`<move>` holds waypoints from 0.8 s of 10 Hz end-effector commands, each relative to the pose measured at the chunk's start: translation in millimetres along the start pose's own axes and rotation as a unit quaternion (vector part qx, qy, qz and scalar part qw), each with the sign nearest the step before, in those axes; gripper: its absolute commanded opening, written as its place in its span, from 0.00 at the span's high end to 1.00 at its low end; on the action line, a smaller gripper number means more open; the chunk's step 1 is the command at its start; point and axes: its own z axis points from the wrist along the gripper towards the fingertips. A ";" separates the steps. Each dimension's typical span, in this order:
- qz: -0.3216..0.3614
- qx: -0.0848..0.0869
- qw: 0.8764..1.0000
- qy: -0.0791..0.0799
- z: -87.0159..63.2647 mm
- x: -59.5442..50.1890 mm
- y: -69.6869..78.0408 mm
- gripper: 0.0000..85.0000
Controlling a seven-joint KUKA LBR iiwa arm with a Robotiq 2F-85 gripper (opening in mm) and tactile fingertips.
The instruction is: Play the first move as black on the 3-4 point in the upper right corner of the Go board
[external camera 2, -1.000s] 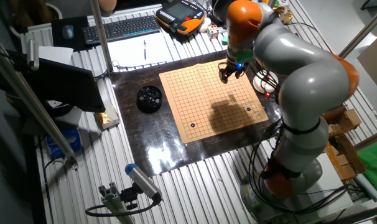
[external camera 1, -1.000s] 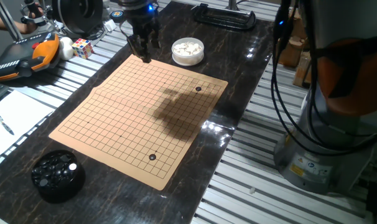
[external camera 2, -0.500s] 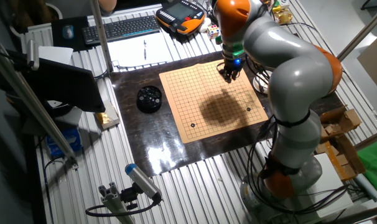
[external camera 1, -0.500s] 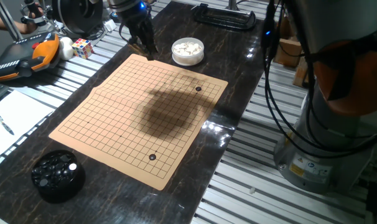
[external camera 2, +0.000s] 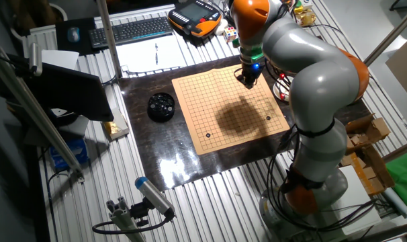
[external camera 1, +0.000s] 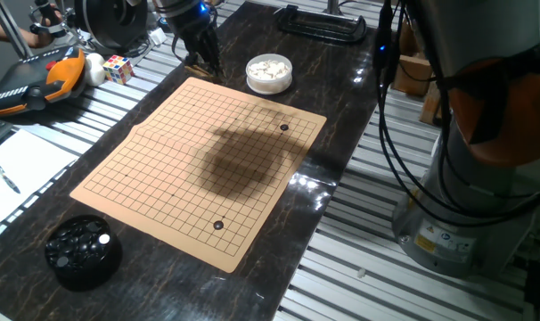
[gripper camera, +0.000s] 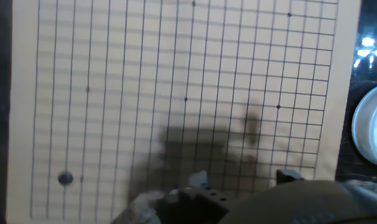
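The tan Go board (external camera 1: 190, 165) lies in the middle of the dark table. Two black stones rest on it. One black stone (external camera 1: 283, 127) sits near the far right corner by the white bowl, and it also shows in the other fixed view (external camera 2: 268, 118). The second black stone (external camera 1: 218, 226) is near the front right corner (external camera 2: 208, 135) (gripper camera: 65, 178). My gripper (external camera 1: 204, 64) (external camera 2: 248, 81) hangs just beyond the board's far left corner, apart from both stones. Its fingers look slightly parted with nothing between them.
A black bowl of black stones (external camera 1: 83, 252) stands off the board's near left corner. A white bowl of white stones (external camera 1: 269, 73) (gripper camera: 372, 127) sits behind the far edge. A teach pendant (external camera 1: 29, 85), a puzzle cube (external camera 1: 118, 68) and a black clamp (external camera 1: 323, 22) lie further back.
The gripper has turned a little, staying just beyond the board's far left corner. In the last half second it hardly moved. The stones have stayed put.
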 end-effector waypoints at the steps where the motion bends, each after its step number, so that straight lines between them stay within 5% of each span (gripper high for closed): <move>1: 0.002 0.000 1.000 0.001 -0.1 -0.1 0.0 0.99; 8: 0.023 0.001 1.000 -0.001 -0.2 -0.1 -0.1 0.99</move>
